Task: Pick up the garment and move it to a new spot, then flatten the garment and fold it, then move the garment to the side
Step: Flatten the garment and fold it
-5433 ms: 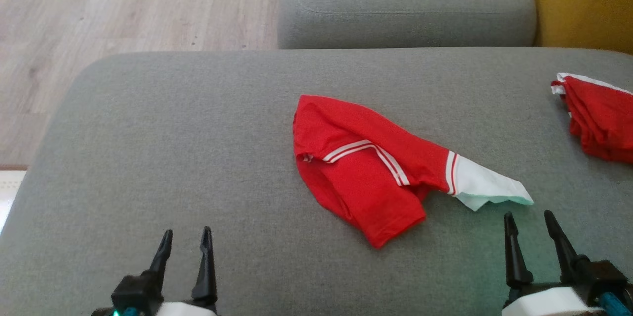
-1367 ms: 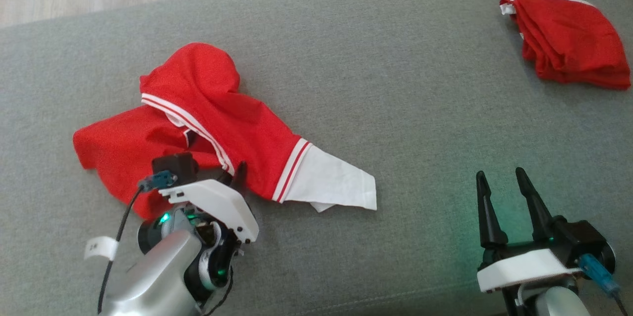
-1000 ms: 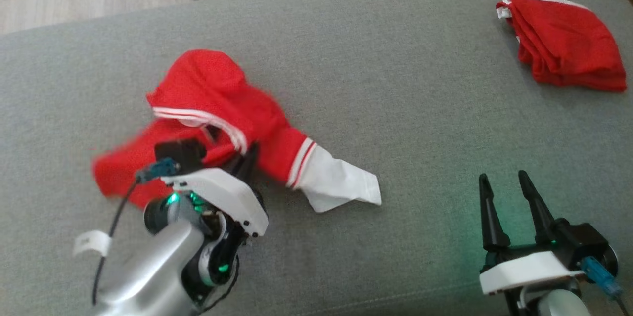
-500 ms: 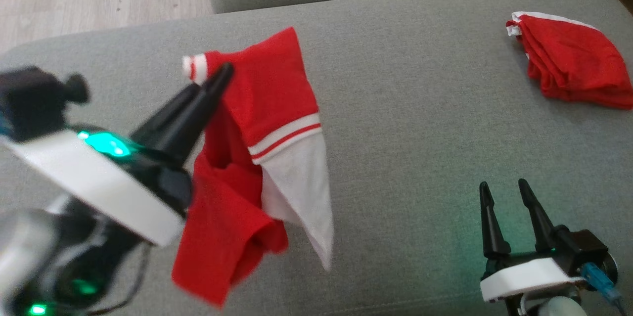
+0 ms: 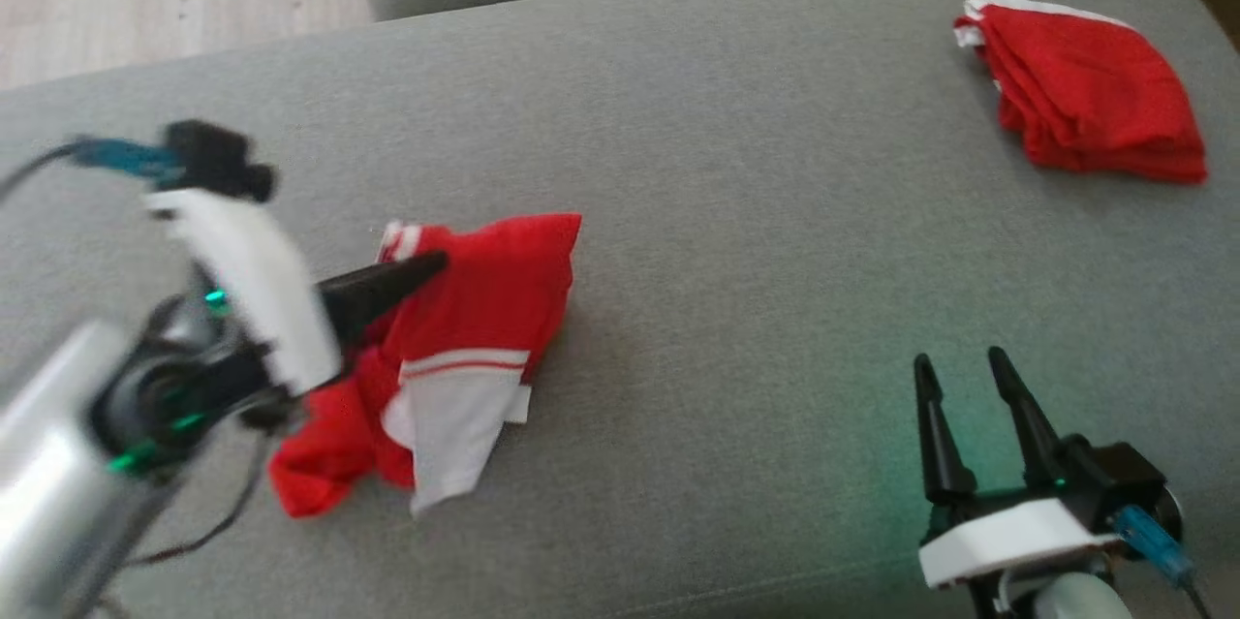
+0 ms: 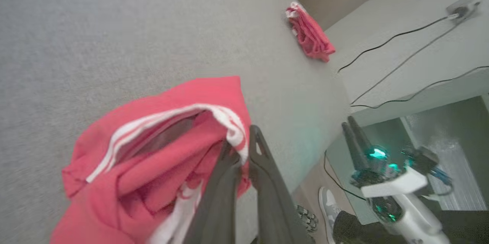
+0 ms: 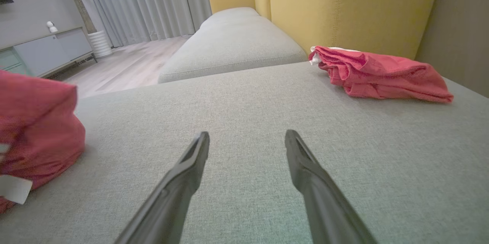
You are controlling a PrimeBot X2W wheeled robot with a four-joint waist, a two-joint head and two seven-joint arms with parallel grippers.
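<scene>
The left gripper [image 5: 436, 263] stays pinched on the red garment [image 5: 489, 304], which hung aloft a moment ago and now lies bunched on the grey cushion [image 5: 736, 212]. The right gripper [image 5: 954, 369] sits spread and empty.

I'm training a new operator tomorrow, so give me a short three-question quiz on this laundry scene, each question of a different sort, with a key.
1. True or false: the right pincer grips the red-and-white garment.
2. Where does the other red garment lie? A) at the far right of the grey cushion; B) at that cushion's near left corner; C) between the right pincer's fingers.
3. Fill in: the left pincer is shut on the ____.
Key: 1 false, it stands open, apart from it; 2 A; 3 red-and-white garment.
</scene>
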